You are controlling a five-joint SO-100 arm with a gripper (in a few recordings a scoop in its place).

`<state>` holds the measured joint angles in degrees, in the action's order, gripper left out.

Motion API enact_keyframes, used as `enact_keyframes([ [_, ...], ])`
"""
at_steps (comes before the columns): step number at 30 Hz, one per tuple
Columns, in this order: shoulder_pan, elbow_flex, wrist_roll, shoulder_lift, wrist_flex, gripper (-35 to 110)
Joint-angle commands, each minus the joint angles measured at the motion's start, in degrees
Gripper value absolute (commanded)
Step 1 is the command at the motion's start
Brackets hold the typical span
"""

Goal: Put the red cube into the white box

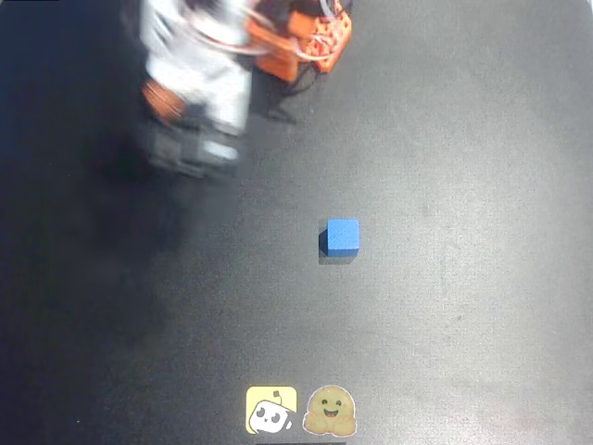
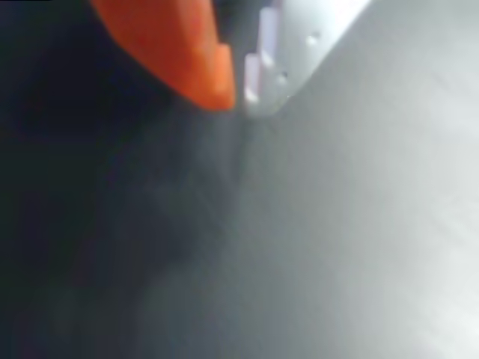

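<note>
The red cube and the white box are out of view. My arm point(image 1: 196, 88) is a motion-blurred white, orange and black shape at the upper left of the overhead view, over the dark table point(image 1: 445, 278). In the wrist view my gripper point(image 2: 239, 101) points at bare table; its orange finger point(image 2: 187, 52) and white finger point(image 2: 273, 75) meet at the tips with nothing between them. A blue cube point(image 1: 342, 237) rests near the table's middle, well to the lower right of the arm.
Two stickers, a yellow one point(image 1: 271, 411) and a tan smiling one point(image 1: 331, 412), lie at the bottom edge of the overhead view. The arm's orange base point(image 1: 310, 37) with cables sits at the top centre.
</note>
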<state>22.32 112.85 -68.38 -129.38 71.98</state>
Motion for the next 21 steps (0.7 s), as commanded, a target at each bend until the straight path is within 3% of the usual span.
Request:
enact_keyframes([
  [1,-9.4,0.26,-3.16,0.97,-5.71,0],
  [11,-17.14,20.92,-4.75,-16.61,-10.81,0],
  [21,-18.46,39.81,-6.24,-44.03,-2.72,0],
])
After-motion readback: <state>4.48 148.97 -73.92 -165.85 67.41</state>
